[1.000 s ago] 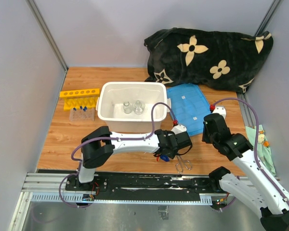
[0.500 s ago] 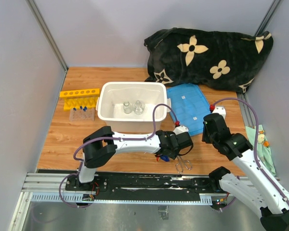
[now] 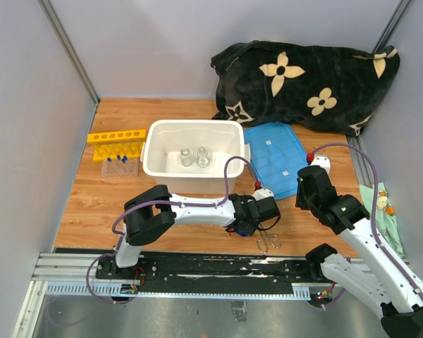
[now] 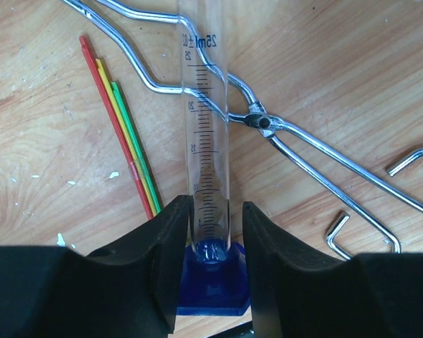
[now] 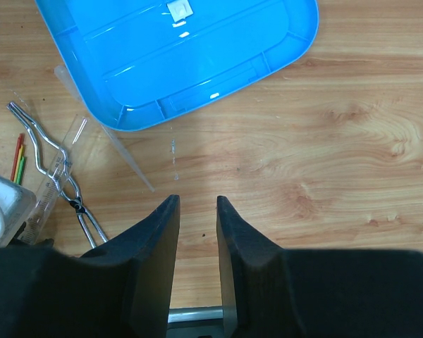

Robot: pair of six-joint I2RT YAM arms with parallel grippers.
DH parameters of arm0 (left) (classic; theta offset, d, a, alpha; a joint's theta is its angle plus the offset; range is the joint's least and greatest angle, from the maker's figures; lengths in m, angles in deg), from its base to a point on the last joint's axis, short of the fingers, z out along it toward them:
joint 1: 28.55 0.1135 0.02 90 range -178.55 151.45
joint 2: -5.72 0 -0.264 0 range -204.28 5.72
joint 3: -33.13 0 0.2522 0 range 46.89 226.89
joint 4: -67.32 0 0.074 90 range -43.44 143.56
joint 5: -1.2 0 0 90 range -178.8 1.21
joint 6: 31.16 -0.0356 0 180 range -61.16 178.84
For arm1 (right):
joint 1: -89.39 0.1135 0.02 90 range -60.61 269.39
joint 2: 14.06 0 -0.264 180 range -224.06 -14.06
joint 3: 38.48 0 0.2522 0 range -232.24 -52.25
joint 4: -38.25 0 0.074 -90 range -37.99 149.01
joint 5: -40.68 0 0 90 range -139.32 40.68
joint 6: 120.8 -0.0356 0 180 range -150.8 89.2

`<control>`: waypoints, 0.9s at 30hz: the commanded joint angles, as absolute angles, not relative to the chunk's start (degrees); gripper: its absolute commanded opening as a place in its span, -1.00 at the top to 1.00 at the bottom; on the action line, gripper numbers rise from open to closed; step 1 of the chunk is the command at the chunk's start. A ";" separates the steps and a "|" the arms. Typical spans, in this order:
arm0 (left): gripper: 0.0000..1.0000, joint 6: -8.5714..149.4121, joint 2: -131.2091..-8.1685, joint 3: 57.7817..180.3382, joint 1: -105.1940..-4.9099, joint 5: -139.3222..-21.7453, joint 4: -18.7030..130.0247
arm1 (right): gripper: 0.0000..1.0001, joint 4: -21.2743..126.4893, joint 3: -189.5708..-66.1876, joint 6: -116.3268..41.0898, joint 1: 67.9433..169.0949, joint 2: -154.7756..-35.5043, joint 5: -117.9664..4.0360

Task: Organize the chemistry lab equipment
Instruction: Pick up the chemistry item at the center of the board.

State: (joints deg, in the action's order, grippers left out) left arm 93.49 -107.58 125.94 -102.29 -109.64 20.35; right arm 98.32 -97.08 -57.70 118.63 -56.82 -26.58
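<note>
Loosely, left end effector (image 4: pixel 217 205) astride cylinder (image 4: pixel 204 105)

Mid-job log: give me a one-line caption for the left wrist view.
Left tool straddles a graduated cylinder lying across metal tongs on the wooden table, coloured sticks beside it.

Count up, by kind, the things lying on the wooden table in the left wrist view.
Clear graduated glass cylinder with a blue base: 1
Silver metal tongs: 1
Thin coloured sticks (one red, one yellow, one green): 3
Total: 5
</note>
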 commanded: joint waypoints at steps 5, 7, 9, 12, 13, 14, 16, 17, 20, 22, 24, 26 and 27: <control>0.30 92.91 -107.53 124.95 -102.56 -109.94 21.95 | 0.43 98.16 -98.54 -57.83 119.36 -57.37 -25.74; 0.35 92.88 -107.07 124.75 -102.56 -110.11 22.08 | 0.43 98.20 -98.57 -57.85 119.36 -57.52 -25.93; 0.36 93.01 -106.18 124.41 -102.56 -110.18 22.08 | 0.43 98.20 -98.85 -57.88 119.36 -57.43 -26.14; 0.36 93.24 -103.95 123.81 -102.56 -110.44 21.69 | 0.43 98.23 -99.61 -57.90 119.36 -57.12 -26.78; 0.36 93.29 -102.93 123.48 -102.56 -110.67 21.60 | 0.43 98.34 -99.97 -57.81 119.36 -56.94 -27.17; 0.36 93.44 -101.71 123.14 -102.58 -111.06 21.38 | 0.42 98.40 -100.42 -57.77 119.32 -56.68 -27.66; 0.36 93.68 -99.27 122.47 -102.56 -111.98 20.77 | 0.42 98.95 -101.85 -57.45 119.36 -56.20 -29.06; 0.36 93.73 -97.86 122.05 -102.56 -112.35 20.49 | 0.42 99.41 -102.81 -57.37 119.36 -56.02 -29.83; 0.36 93.70 -93.69 120.32 -102.56 -112.98 20.49 | 0.41 100.91 -105.95 -57.05 119.36 -55.49 -32.35; 0.35 93.21 -89.87 119.17 -102.64 -113.09 20.99 | 0.40 101.58 -107.99 -56.58 119.36 -55.02 -34.30; 0.35 92.53 -86.49 117.83 -102.78 -113.46 21.84 | 0.38 102.38 -110.13 -56.11 119.34 -54.89 -36.68; 0.35 92.05 -82.70 116.14 -102.99 -113.85 23.09 | 0.30 103.56 -113.07 -55.77 119.36 -55.29 -39.93; 0.35 91.80 -80.58 115.10 -103.10 -113.92 23.79 | 0.25 104.10 -114.43 -55.51 119.36 -55.59 -41.68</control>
